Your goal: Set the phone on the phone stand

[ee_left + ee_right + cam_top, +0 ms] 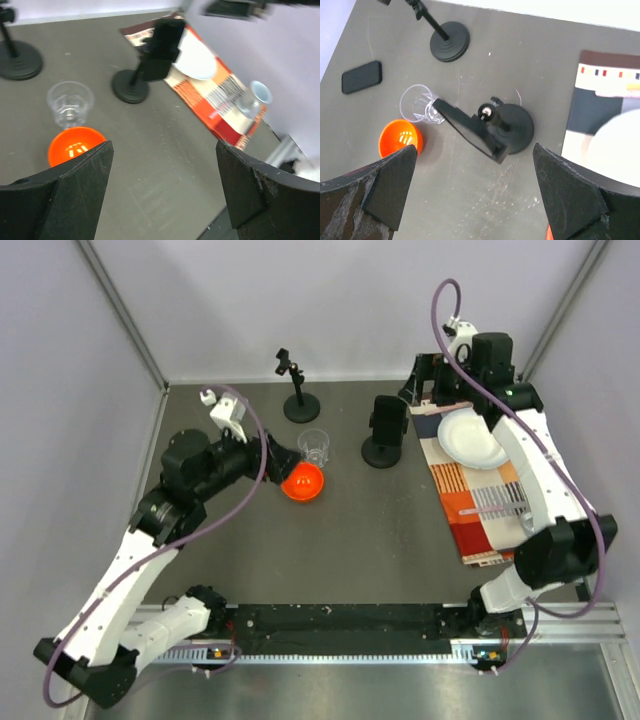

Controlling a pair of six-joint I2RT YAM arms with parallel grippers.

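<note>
Two grippers stand open, and we find the phone [390, 418] resting on the table, not in the cradle of the phone stand [383, 454].

Seen from the top camera, the stand sits at about one o'clock from the middle of the table [350, 540]. From it we read a clear plastic cup [314, 446] at nine o'clock, an orange bowl [303, 482] at eight, a bare second stand [300, 405] at ten, and a white plate [470, 438] on a checked placemat [480, 510] at three. The right gripper [475, 165] hangs above the stand with its jaws spread wide, touching nothing; the cradle is tilted and empty. The left gripper [164, 150] is likewise spread and empty, near the bowl. In the right wrist view, the phone, a small flat black rectangle [362, 77], lies on the table at ten o'clock from the stand.
</note>
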